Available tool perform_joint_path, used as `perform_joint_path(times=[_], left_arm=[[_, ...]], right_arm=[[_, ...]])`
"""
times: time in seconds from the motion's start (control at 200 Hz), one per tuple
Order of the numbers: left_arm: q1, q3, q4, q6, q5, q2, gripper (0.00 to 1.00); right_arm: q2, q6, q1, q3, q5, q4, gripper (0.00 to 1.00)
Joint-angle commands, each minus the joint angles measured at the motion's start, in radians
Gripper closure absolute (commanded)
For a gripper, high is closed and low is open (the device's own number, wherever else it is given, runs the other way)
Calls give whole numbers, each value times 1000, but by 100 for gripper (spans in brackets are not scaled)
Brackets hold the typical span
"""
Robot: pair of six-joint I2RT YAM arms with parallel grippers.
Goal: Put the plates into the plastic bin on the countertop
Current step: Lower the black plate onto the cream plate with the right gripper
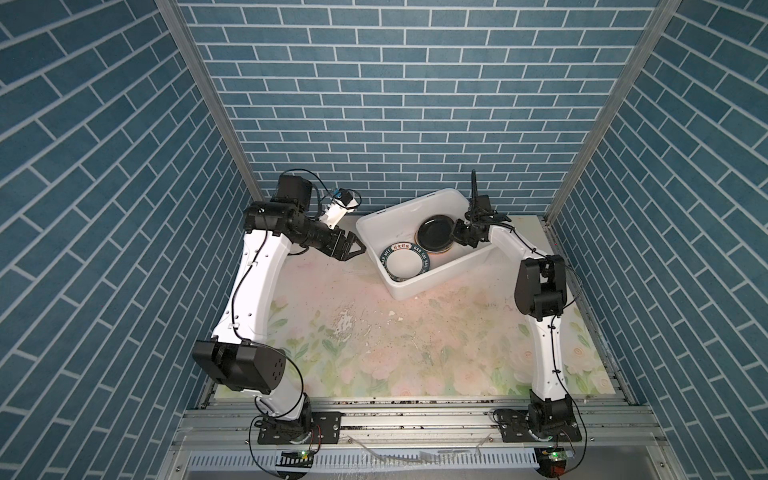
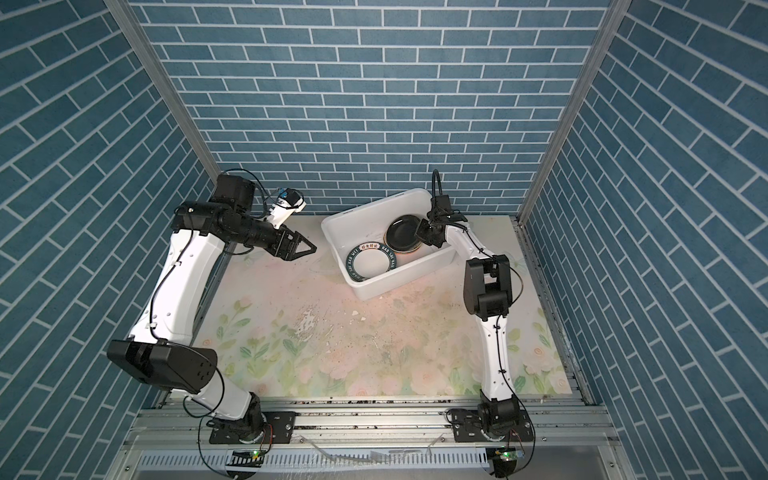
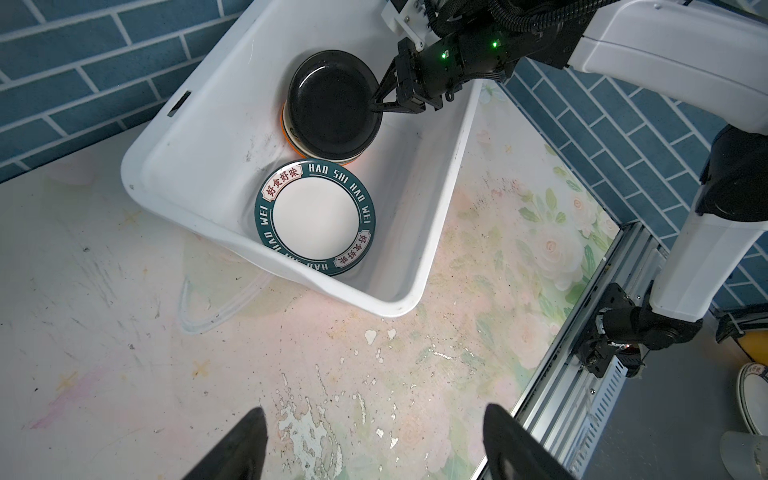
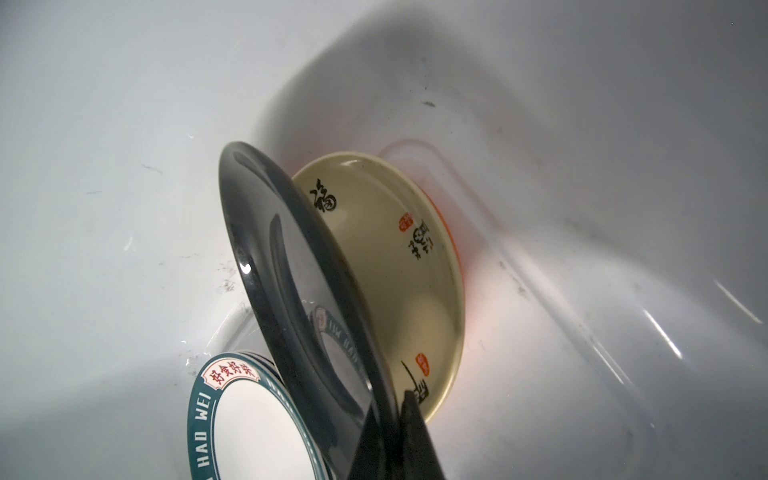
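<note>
The white plastic bin (image 1: 436, 279) (image 2: 399, 284) stands at the back of the flowered countertop (image 1: 374, 332). Inside lies a white plate with a dark lettered rim (image 1: 405, 266) (image 3: 316, 220) (image 4: 249, 424). Beside it, a black plate (image 1: 434, 235) (image 3: 332, 104) (image 4: 291, 270) tilts up over a cream-yellow plate (image 4: 399, 270) that rests on an orange one (image 4: 453, 232). My right gripper (image 1: 455, 237) (image 3: 374, 104) (image 4: 395, 399) is shut on the black plate's rim. My left gripper (image 1: 355, 253) (image 2: 305, 251) (image 3: 374, 415) hangs open and empty, just left of the bin.
Blue brick walls close in the back and both sides. A grey metal rail (image 1: 415, 419) runs along the front with both arm bases on it. The countertop's print is chipped in the middle (image 3: 307, 424). Beyond the rail, another plate's rim (image 3: 752, 395) shows in the left wrist view.
</note>
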Motion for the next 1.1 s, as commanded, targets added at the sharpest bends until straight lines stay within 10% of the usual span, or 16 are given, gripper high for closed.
perform_joint_path(times=[0.0, 1.095], left_arm=[[-5, -12, 7, 8, 13, -25, 17], [-5, 0, 8, 13, 33, -12, 17]], right_arm=[[16, 12, -3, 35, -13, -12, 94], [43, 2, -3, 71, -12, -81, 84]])
